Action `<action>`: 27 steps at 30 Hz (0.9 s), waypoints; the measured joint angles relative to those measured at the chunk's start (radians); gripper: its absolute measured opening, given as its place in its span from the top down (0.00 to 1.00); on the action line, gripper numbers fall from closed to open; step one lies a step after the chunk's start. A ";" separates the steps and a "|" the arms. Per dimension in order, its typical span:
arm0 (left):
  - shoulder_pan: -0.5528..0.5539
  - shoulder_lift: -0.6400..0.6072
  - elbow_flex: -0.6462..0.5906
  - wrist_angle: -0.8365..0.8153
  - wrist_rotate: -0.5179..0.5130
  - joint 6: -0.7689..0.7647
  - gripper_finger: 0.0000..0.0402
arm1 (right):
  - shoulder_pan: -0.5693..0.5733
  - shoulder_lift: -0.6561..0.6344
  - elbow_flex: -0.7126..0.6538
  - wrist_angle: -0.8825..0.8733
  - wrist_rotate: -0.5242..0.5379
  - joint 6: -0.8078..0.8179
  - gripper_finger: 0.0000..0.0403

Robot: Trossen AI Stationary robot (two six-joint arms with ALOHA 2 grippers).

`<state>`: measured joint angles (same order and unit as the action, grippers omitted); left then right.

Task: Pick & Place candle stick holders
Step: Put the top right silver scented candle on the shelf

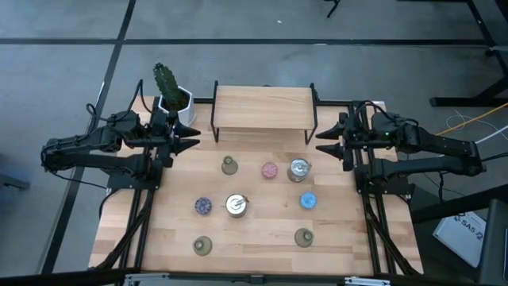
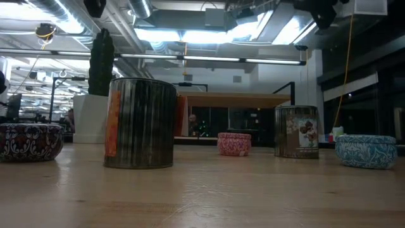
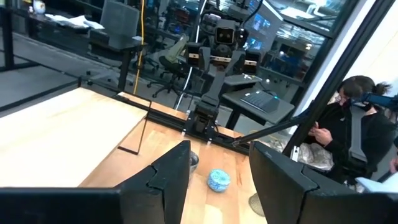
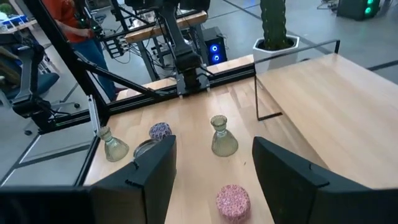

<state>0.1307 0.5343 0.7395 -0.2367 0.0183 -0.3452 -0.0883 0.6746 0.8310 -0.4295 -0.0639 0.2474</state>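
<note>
From above I count eight candle stick holders on the table (image 1: 262, 254), none of them in my claws. Nearest are two olive-green flared ones, left (image 1: 202, 245) and right (image 1: 304, 237). Next row back: the dark speckled round one (image 1: 203, 206), a silvery cup (image 1: 235, 205) and the blue round one (image 1: 308, 200). Beyond those are the third olive-green one (image 1: 229, 165), the pink round one (image 1: 270, 170) and the second silvery cup (image 1: 298, 169). That makes three olive-green, three round and two silvery. Farther still, my left claw (image 1: 193, 138) and right claw (image 1: 320, 141) hang at the table's two sides, each spread and pinching nothing. Between them stands one wooden shelf (image 1: 263, 110), with one white pot of cactus (image 1: 173, 99) at the far left. The low view shows both cups and all three round ones but no olive-green one. My right wrist view catches two olive-green ones. Only my left wrist view shows a seated person (image 3: 348, 124) beyond the table.
</note>
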 joint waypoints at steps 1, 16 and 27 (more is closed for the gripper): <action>0.000 0.000 0.000 0.000 -0.002 0.000 0.60 | 0.000 0.000 0.000 -0.003 0.000 0.000 0.47; 0.000 0.005 0.000 0.000 -0.008 0.034 0.60 | 0.000 0.000 0.000 -0.107 0.000 -0.017 0.26; 0.000 0.005 0.000 0.000 -0.008 0.052 0.59 | 0.000 0.026 0.000 -0.176 0.000 -0.043 0.14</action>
<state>0.1307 0.5392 0.7391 -0.2367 0.0105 -0.2928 -0.0883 0.7008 0.8310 -0.6054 -0.0637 0.2043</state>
